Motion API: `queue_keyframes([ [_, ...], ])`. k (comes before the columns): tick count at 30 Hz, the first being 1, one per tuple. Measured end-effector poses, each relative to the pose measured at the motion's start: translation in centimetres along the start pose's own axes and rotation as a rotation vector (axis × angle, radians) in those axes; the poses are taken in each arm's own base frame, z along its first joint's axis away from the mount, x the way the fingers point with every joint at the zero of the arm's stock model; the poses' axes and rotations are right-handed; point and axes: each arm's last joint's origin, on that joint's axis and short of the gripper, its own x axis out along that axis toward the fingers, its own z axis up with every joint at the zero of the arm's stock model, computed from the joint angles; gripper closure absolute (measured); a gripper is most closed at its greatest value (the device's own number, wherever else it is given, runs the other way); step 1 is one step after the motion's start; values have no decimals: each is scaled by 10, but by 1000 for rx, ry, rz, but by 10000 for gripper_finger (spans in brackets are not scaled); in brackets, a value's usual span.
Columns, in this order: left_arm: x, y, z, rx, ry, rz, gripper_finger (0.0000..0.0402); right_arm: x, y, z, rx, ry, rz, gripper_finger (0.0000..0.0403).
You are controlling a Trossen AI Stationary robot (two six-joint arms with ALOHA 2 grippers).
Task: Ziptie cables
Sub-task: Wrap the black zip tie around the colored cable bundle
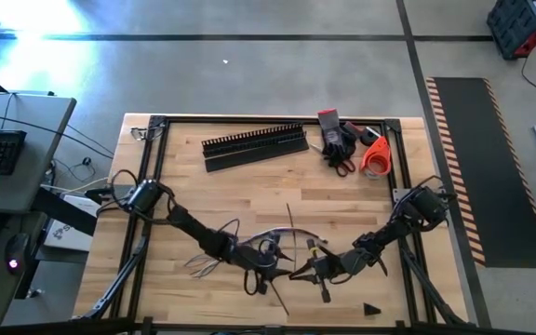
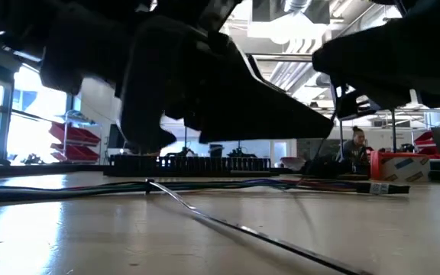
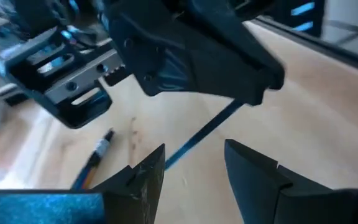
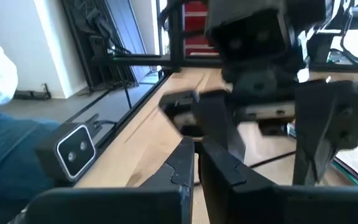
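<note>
The cables (image 1: 235, 244) lie loose on the near middle of the table, and in the low view they run flat along it (image 2: 90, 188). My right gripper (image 1: 311, 270) reaches in from the right, shut on a thin dark zip tie (image 3: 197, 138). My left gripper (image 3: 194, 148) faces it from the left, just over the cables (image 1: 273, 258). It is open, with one finger on each side of the tie, and I see no touch. In the right wrist view my right gripper (image 4: 196, 152) shows shut, with the left gripper close in front of it. My right gripper pinches the zip tie's upper end (image 3: 236, 111) between its two shut fingertips, coming nearly level from the table's right. The tie slants down away from the fingers and passes between my left gripper's open fingers. Its lower end is hidden behind the left finger.
A black slotted duct (image 1: 254, 140) and a flat black strip (image 1: 254, 159) lie at the far side. Beside them are hand tools (image 1: 338, 144) and an orange tape roll (image 1: 376, 156). Another tie (image 2: 250, 233) is already round the cables, its tail lying on the near table. A black frame (image 1: 156, 121) rims the table.
</note>
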Motion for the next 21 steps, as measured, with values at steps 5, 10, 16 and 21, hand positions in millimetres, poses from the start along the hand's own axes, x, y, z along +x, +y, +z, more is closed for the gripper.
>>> queue_keyframes([
  [5, 4, -6, -9, -2, -21, 96, 261, 1, -3, 1, -3, -11, -9, 403],
  [10, 6, -6, -8, -27, -78, 120, 266, 2, -4, 1, -4, -11, -16, 403],
  [16, 5, -8, -7, -51, -87, 105, 337, 2, -5, 1, -6, -4, -18, 403],
  [21, 5, -9, -7, -70, -100, 65, 393, 2, -5, 0, -4, 7, -23, 403],
])
